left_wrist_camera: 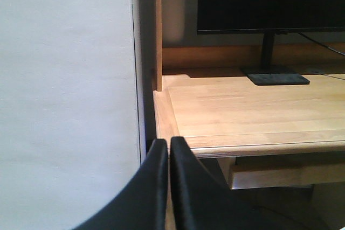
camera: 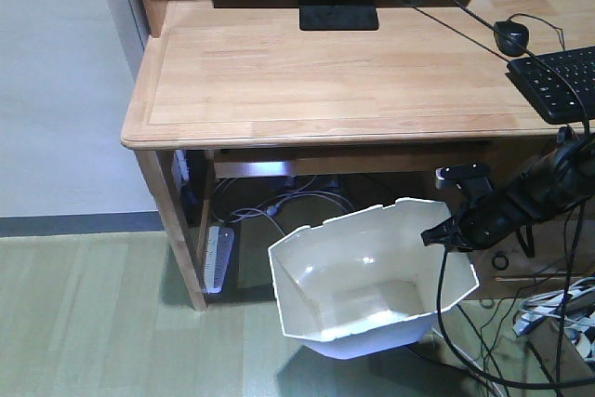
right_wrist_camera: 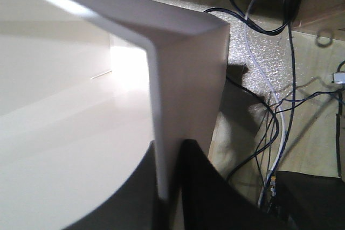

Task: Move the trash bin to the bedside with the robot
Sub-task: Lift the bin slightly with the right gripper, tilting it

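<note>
The right jaws are clamped on the trash bin [right_wrist_camera: 81, 106]. In the right wrist view one black finger [right_wrist_camera: 126, 192] sits inside the cream wall and the other lies against the white outer face, with the thin rim pinched between them just below a cut corner. In the front view this grip falls on the bin's right rim, where the right arm [camera: 544, 183] reaches in from the right edge. A small grey-topped part [camera: 462, 172] stands just above the grip, and a black cable [camera: 444, 323] hangs down beside the bin.

The trash bin [camera: 372, 276] is in front of the table [camera: 325, 72], near its right half and below its front edge. It is tilted, so its open mouth faces up and towards the camera. I cannot tell whether its base touches the floor [camera: 93, 323].

The left jaws are pressed together with nothing between them. Their two dark fingers [left_wrist_camera: 153, 187] point towards the table's [left_wrist_camera: 242, 111] left front corner, beside a pale wall [left_wrist_camera: 64, 79].

On the table stand a monitor [left_wrist_camera: 269, 1] on a black foot [camera: 337, 6], a black mouse [camera: 511, 36] and a black keyboard [camera: 558, 81]. Under the table a white power strip [camera: 218, 258] leans by the left leg among loose cables [right_wrist_camera: 269, 106].
</note>
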Motion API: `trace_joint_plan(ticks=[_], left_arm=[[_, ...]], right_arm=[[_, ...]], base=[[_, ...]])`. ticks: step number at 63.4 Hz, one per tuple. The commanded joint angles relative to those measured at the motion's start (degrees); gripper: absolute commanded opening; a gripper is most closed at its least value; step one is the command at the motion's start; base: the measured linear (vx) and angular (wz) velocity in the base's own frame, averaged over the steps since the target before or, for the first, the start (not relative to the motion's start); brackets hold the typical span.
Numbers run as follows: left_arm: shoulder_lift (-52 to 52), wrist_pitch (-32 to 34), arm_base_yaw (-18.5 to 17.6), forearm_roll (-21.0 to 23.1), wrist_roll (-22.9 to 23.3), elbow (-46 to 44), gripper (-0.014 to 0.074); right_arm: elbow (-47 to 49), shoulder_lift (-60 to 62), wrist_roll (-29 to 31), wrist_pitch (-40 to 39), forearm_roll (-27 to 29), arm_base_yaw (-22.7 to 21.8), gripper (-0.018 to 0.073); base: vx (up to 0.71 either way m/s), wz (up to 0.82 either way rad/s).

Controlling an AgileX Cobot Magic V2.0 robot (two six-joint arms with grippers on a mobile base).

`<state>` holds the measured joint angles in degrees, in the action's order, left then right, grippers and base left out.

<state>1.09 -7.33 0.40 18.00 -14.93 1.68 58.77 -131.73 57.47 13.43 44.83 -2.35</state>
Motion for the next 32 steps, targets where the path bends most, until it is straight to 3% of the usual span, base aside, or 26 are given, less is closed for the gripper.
trace_joint_plan(ticks=[1, 32], left_arm=[[0.5, 3.8, -0.2, 0.6, 0.2, 1.6, -0.0006], [0.5, 3.8, -0.2, 0.6, 0.2, 1.6, -0.0006]], right_arm=[[1.2, 4.1, -0.5, 2.6, 2.7, -0.3, -0.0003], [1.2, 4.1, -0.5, 2.6, 2.7, -0.3, -0.0003]], base=[[0.00, 0.00], [0.00, 0.00]])
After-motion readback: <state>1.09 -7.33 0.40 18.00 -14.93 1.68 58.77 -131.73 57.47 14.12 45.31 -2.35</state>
